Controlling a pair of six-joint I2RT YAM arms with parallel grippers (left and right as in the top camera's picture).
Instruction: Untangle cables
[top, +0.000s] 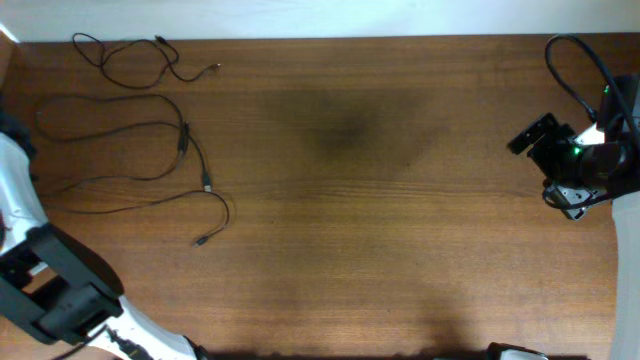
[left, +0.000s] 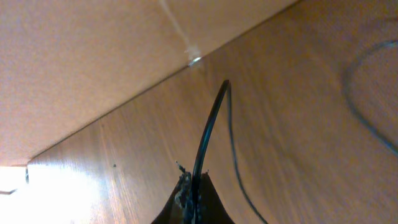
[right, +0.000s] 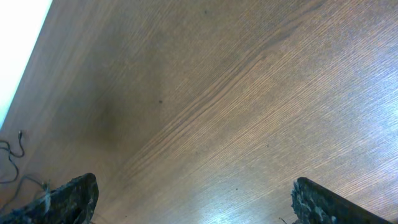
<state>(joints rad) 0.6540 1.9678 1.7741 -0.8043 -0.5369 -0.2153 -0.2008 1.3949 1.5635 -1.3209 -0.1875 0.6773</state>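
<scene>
Three thin black cables lie spread at the table's far left. One (top: 130, 58) makes small loops at the back edge. One (top: 110, 100) makes a big loop below it. One (top: 150, 203) runs right to a plug end (top: 201, 241). In the left wrist view my left gripper (left: 193, 200) is shut on a cable (left: 210, 124) that rises away from the jaws, with another cable (left: 367, 106) curving at the right. In the overhead view its jaws are hidden at the left edge. My right gripper (top: 548, 170) (right: 196, 205) is open and empty over bare wood at the far right.
The brown wooden table (top: 350, 200) fills the overhead view. The left arm (top: 25, 200) runs along its left edge. The thick black wire (top: 575, 65) fixed to the right arm loops at the back right. The table's edge (left: 124, 106) shows in the left wrist view.
</scene>
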